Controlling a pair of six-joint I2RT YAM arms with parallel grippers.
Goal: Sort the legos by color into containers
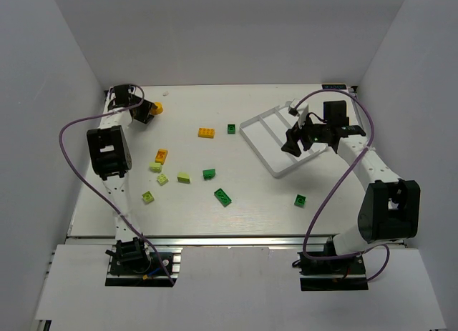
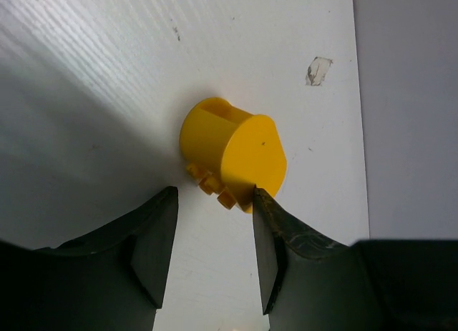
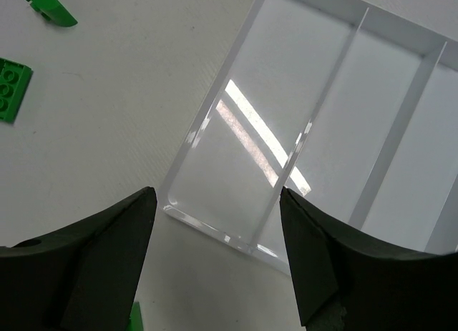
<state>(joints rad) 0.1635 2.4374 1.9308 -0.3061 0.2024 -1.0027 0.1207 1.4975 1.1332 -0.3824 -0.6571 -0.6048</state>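
Far to the left of the white tray point(image 1: 255, 142), the left gripper point(image 2: 213, 225) has its fingers spread and holds nothing. The round orange brick point(image 2: 236, 152) lies on its side on the table just ahead of the fingertips, with its studs facing them. It sits off-centre toward the right-hand finger, and contact with that finger cannot be confirmed. The brick looks about as wide as the gap, so a straight advance probably needs a small sideways correction first.

Most of the remaining loose legos lie left of the tray, among them an orange rectangular brick point(image 1: 206, 133) and a dark green brick point(image 1: 223, 196).

Above the tray's near end, the right gripper point(image 3: 217, 202) hangs spread and empty. The compartments in view hold no bricks. The left arm is by far the nearer to the round brick.
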